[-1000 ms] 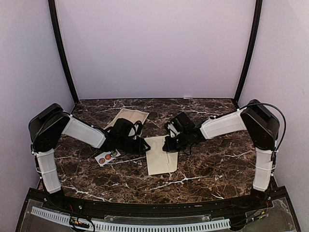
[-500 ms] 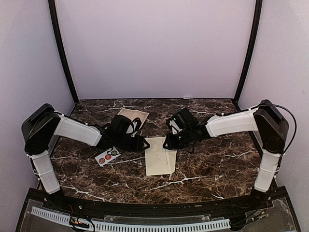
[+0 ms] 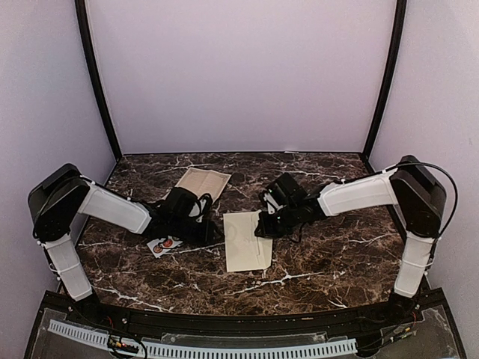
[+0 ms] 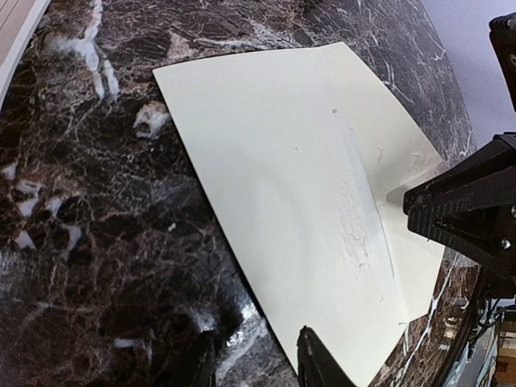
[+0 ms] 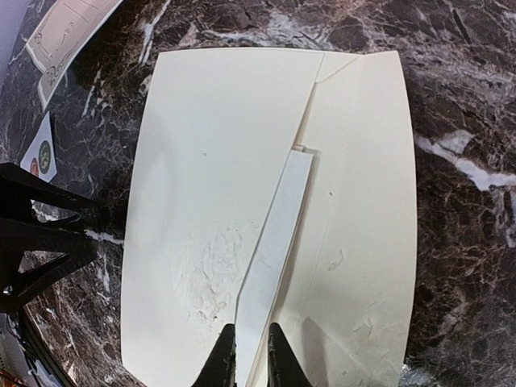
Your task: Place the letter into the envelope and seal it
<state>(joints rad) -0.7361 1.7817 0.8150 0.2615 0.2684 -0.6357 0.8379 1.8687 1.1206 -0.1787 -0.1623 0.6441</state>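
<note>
Right hand (image 5: 251, 334) hovers over white strip (image 5: 276, 234) on envelope (image 5: 201, 177) — left hand (image 4: 255, 345) alongside.

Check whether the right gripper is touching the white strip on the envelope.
Not touching. The right wrist view shows the white strip lying on the envelope, below the right gripper jaws.

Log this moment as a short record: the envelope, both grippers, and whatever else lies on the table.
envelope: flat near the middle of the table, flap open
white strip: along the flap fold, lying flat
right gripper: slightly open above the envelope, holding nothing
left gripper: open at the envelope's left edge, holding nothing
sticker sheet: left of the envelope
bordered sheet: farther back, on the left
</note>
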